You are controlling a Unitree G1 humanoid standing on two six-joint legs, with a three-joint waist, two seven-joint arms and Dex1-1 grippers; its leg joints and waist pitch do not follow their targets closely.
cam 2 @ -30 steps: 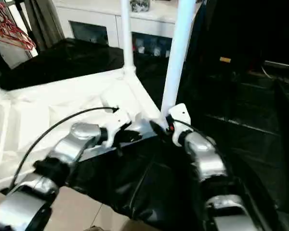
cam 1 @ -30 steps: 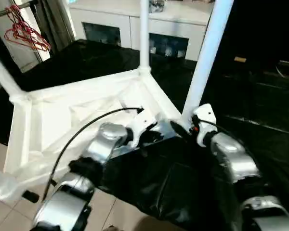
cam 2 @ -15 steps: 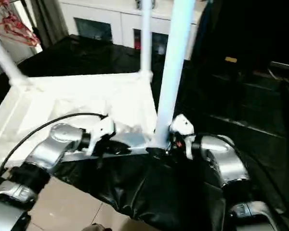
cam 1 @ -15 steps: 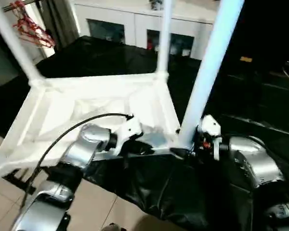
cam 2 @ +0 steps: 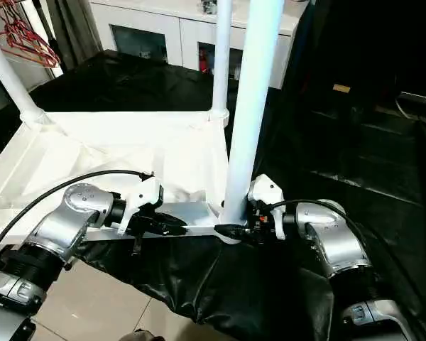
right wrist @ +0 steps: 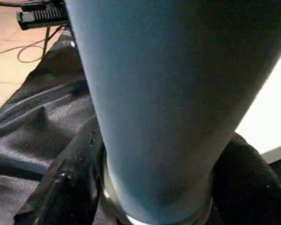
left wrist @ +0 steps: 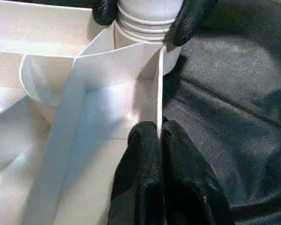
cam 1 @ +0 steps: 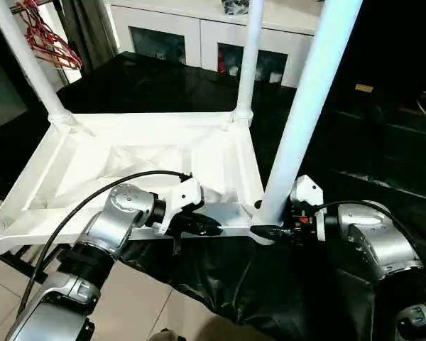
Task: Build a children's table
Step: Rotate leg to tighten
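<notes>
We see the children's table [cam 1: 149, 167] lying upside down on a black sheet [cam 1: 284, 284], its ribbed underside facing up and its near edge hanging over the sheet's near edge above the tiled floor [cam 1: 138, 312]. Three legs stand upright in corner sockets: the near right leg [cam 1: 305, 106], the far right leg [cam 1: 247, 57] and the far left leg [cam 1: 25, 60].

Our left tool [left wrist: 159, 136] is pinched shut on the thin rim of the table's near edge, just beside the near right corner. Our right tool [cam 2: 234, 231] has its black fingers [right wrist: 70, 183] set on either side of the near right leg's base, pressed against it at the socket. Behind the sheet stands a white cabinet [cam 1: 199, 35] with glass doors, and red hangers [cam 1: 46, 42] hang at the far left.
</notes>
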